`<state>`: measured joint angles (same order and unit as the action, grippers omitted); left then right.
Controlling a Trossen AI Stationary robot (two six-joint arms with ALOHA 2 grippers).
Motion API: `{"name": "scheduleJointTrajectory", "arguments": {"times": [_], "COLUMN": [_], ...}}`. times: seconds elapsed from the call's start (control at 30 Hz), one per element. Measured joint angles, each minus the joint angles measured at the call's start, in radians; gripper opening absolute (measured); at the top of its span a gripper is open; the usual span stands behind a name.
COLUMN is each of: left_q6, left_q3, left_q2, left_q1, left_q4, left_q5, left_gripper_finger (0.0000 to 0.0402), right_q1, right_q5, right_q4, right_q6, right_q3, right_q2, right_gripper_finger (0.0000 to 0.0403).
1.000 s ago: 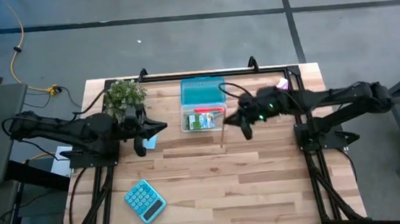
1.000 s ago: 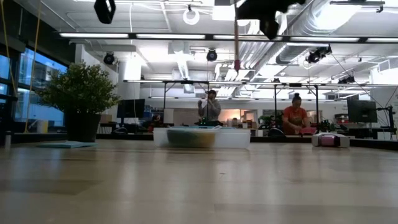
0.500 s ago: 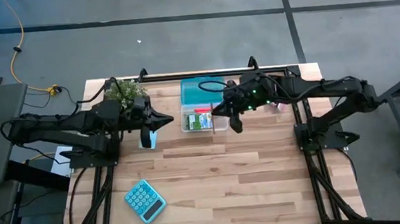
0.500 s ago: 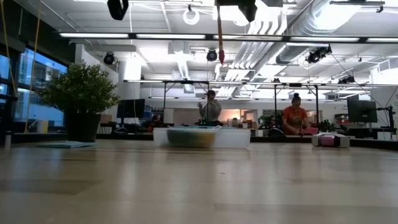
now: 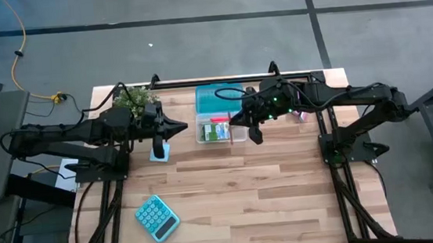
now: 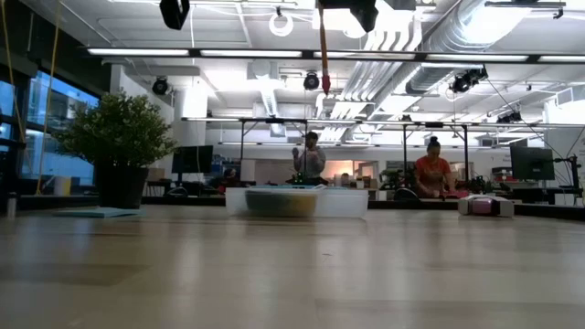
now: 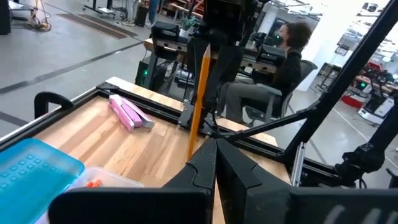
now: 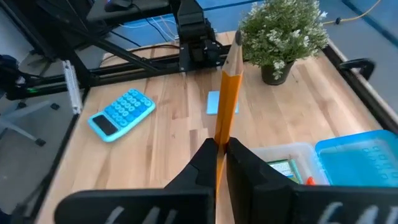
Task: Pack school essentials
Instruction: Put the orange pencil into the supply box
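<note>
My right gripper is shut on a thin orange pencil and hovers high over the right part of the clear box. The box sits at the table's far middle beside its teal lid and holds a green-printed item. In the low view the pencil hangs well above the box. My left gripper is shut and empty. It hangs in the air left of the box, above the light-blue note pad lying flat on the wood. My right gripper pinches the pencil between its two fingers, on the shaft near one end. The pencil runs across the fingers and sticks out above and below them. It is lifted clear and hangs nearly upright, with its pink-red end lowest.
A teal calculator lies near the table's near left corner. A potted plant stands at the far left and a pink stapler lies by the far right edge. People sit in the room beyond the table.
My right gripper has carried the pencil toward the table's left and far edge, from beside the box to above it. My left gripper has shifted toward the box and the far edge, which uncovers more of the note pad.
</note>
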<state>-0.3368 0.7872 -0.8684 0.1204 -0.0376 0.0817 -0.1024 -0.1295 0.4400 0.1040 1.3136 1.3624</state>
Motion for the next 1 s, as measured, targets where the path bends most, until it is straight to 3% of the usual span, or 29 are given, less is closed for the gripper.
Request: {"name": "scheduleJointTrajectory", "arguments": {"times": [0.23, 0.53, 0.7, 1.0], "left_q6": [0.0, 0.0, 0.037, 0.061], "left_q3": [0.0, 0.0, 0.0, 0.0], "left_q2": [0.0, 0.001, 0.001, 0.001], "left_q1": [0.0, 0.0, 0.0, 0.0], "left_q4": [0.004, 0.005, 0.016, 0.065], "left_q5": [-0.021, -0.037, -0.03, -0.017], "left_gripper_finger": [0.0, 0.0, 0.0, 0.0], "right_q1": [-0.035, -0.181, -0.237, -0.243], "right_q5": [0.133, 0.148, 0.182, 0.181], "right_q4": [0.078, 0.438, 0.54, 0.637], "right_q6": [-0.133, -0.321, -0.397, -0.411], "right_q3": [0.077, 0.431, 0.577, 0.731], "right_q2": [0.074, 0.47, 0.666, 0.818], "right_gripper_finger": [0.0, 0.0, 0.0, 0.0]}}
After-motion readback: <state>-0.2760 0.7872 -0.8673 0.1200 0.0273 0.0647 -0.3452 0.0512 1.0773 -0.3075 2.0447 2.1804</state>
